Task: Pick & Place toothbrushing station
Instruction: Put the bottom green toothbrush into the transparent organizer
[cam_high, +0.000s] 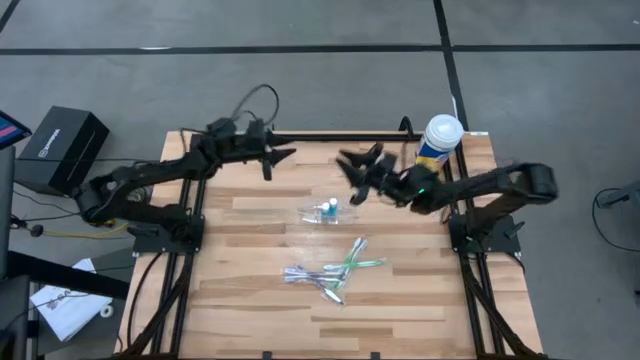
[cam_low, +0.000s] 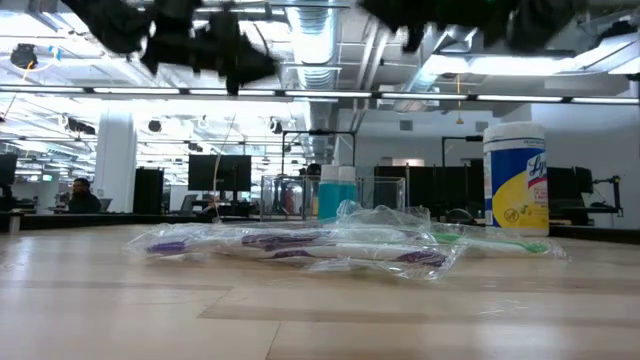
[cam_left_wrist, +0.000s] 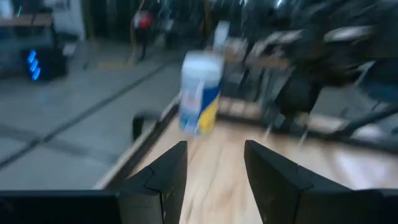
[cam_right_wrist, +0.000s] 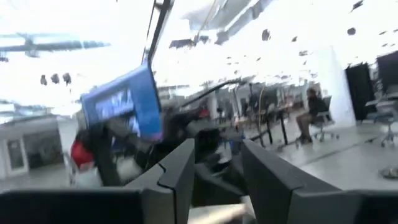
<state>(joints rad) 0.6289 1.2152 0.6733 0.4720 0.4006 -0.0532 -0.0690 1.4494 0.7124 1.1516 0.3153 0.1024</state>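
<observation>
A small clear cup (cam_high: 320, 212) stands mid-table with blue, white-capped tubes (cam_low: 336, 192) inside it. Nearer the table's front edge, green and purple-white toothbrushes (cam_high: 332, 270) lie flat in a loose heap, and in the low view they show in clear wrappers (cam_low: 300, 245). My left gripper (cam_high: 284, 156) hangs open above the table's far left part. My right gripper (cam_high: 350, 166) hangs open above the far middle, just beyond the cup. Both are well above the table, and nothing lies between the fingers of either (cam_left_wrist: 214, 168) (cam_right_wrist: 217, 168).
A white-lidded yellow-and-blue canister (cam_high: 440, 140) stands at the table's far right corner and also shows in the low view (cam_low: 515, 180). A black box (cam_high: 62, 148) sits off the table to the left. Bare wood (cam_high: 260, 320) stretches along the near edge.
</observation>
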